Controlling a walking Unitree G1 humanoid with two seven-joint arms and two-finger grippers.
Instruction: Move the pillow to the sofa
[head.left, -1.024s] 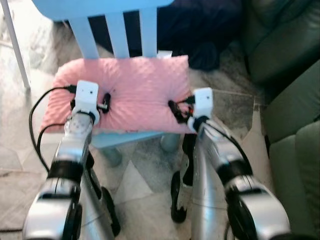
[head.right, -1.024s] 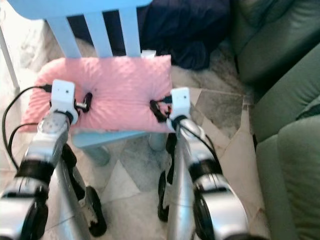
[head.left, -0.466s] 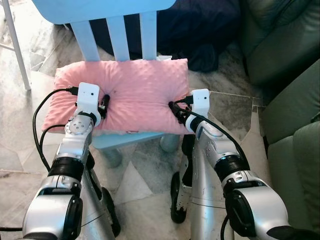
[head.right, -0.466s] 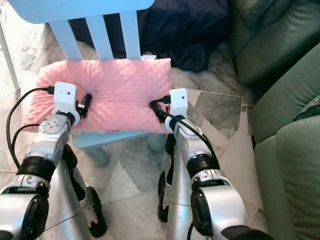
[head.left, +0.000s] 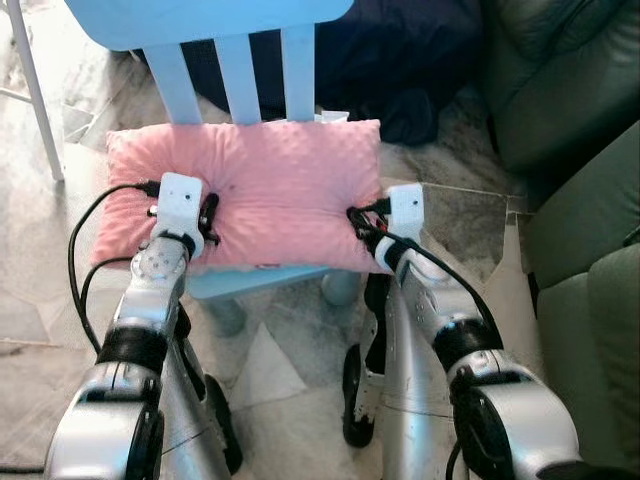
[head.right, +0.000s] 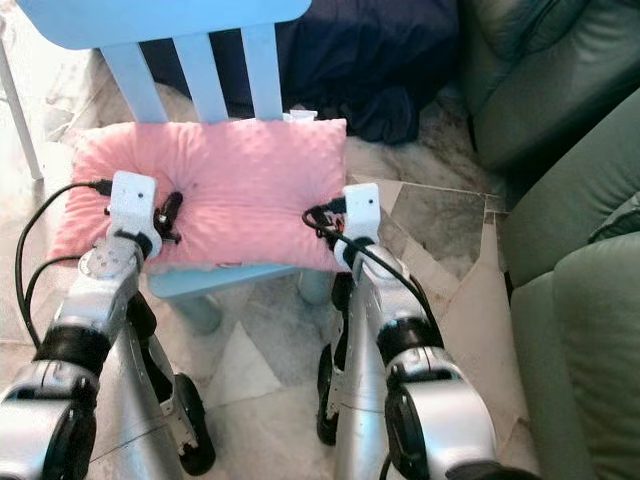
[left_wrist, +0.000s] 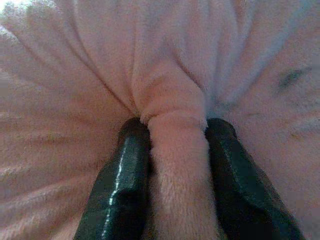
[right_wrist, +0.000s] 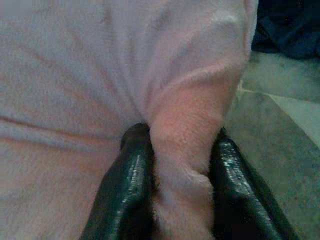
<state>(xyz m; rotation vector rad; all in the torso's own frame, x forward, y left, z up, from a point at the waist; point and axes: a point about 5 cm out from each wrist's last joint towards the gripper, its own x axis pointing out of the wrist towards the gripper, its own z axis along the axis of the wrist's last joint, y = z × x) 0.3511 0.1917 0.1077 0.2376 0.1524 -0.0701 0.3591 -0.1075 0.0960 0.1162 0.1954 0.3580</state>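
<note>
You're clamping both the left gripper (left_wrist: 175, 150) and right gripper (right_wrist: 180, 160) on the pillow (head.left: 270, 180), lying crosswise on the chair (head.left: 240, 60), sofa (head.left: 590, 200) off its right end

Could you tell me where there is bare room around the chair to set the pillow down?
Bare tiled floor lies between the blue chair and the green sofa. The chair seat is crowded: the pink pillow covers it, pinched by left gripper and right gripper.

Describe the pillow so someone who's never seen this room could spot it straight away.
Find the light blue slatted chair beside the green sofa. The pillow lies on its seat: pink, plush, rectangular, pinched near each end by the left tool and right tool.
</note>
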